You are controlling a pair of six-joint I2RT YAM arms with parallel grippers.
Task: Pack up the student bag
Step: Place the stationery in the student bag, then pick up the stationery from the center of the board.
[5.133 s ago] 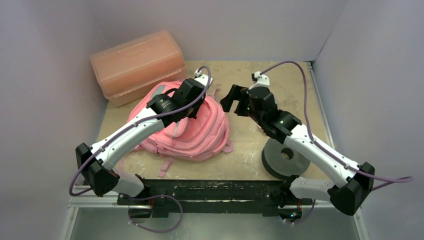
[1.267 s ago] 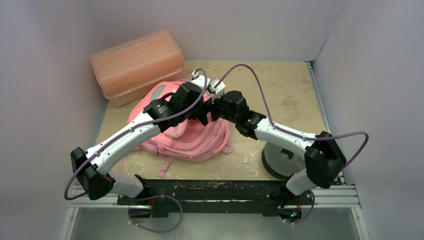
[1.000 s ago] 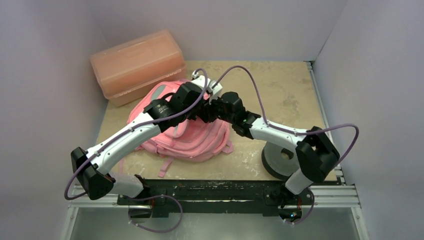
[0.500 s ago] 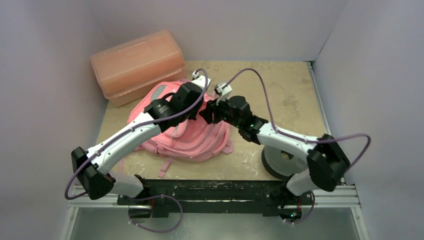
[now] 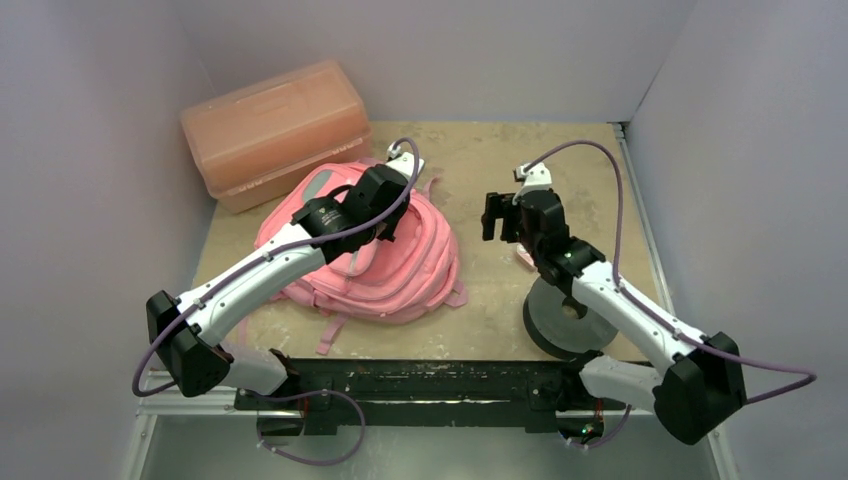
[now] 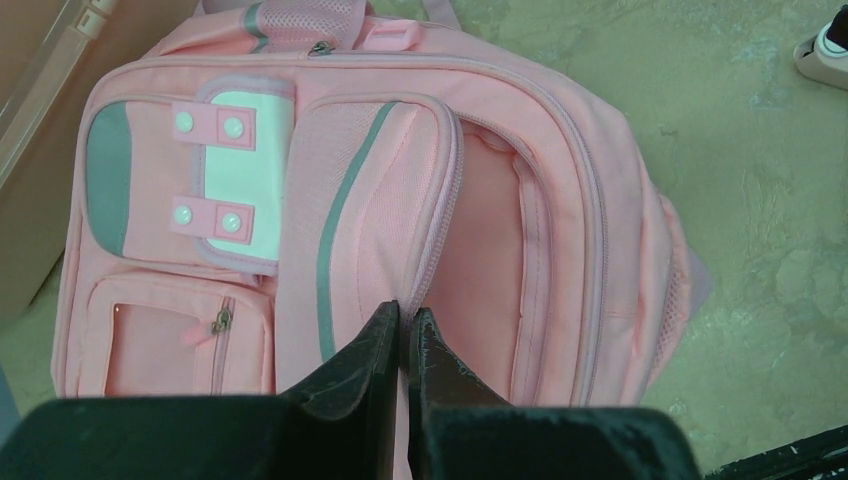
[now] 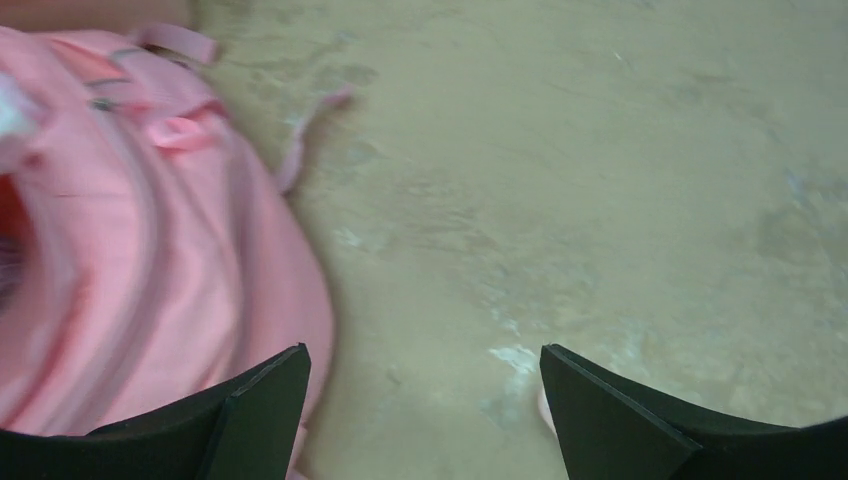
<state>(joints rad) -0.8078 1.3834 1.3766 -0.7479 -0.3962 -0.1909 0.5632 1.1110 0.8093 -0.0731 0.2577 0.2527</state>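
Observation:
The student bag (image 5: 405, 275), a soft pink backpack with grey strips and front zip pockets, lies flat at the table's middle left. My left gripper (image 5: 384, 222) is above its upper part. In the left wrist view the gripper (image 6: 405, 315) is shut on the zip edge of a front pocket of the bag (image 6: 560, 200), pinching the fabric. My right gripper (image 5: 497, 216) is open and empty above bare table, to the right of the bag. In the right wrist view the gripper (image 7: 425, 350) has its jaws wide apart, with the bag (image 7: 120, 250) at the left.
A rigid salmon-orange plastic box (image 5: 275, 125) stands at the back left, touching the bag's top; its edge shows in the left wrist view (image 6: 30, 60). A dark grey round disc (image 5: 560, 325) lies by the right arm at the front right. Walls enclose the table.
My right gripper has drawn back from the bag, where it was next to the left gripper, to the right over bare table. The left gripper has kept its hold.

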